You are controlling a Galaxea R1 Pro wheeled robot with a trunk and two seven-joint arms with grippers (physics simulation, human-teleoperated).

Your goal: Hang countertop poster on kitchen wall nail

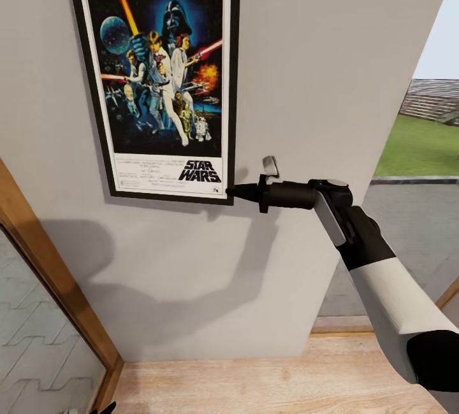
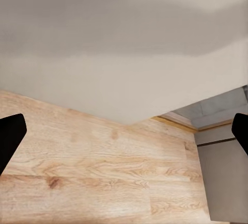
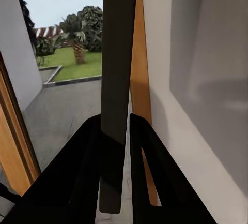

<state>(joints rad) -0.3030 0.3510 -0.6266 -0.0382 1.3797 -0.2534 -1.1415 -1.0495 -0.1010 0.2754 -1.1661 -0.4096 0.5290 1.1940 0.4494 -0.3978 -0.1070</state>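
While the glossy black-framed Star Wars poster (image 1: pixel 156 76) is held just off the matte grey wall (image 1: pixel 331 83), the right gripper (image 1: pixel 231 192) pinches its lower right frame edge between both black fingers (image 3: pixel 85 167). Left gripper (image 2: pixel 124 131) hangs spread above pale wood-grain floor (image 2: pixel 93 172).

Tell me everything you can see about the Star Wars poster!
The poster is a tall rectangle in a thin black frame, with a white border round dark blue art of figures, lightsabers, a planet and a black helmeted face, and a STAR WARS logo near the bottom. It is held just off the grey wall, tilted slightly. The right gripper pinches its lower right corner; in the right wrist view the frame's dark edge runs between the fingers.
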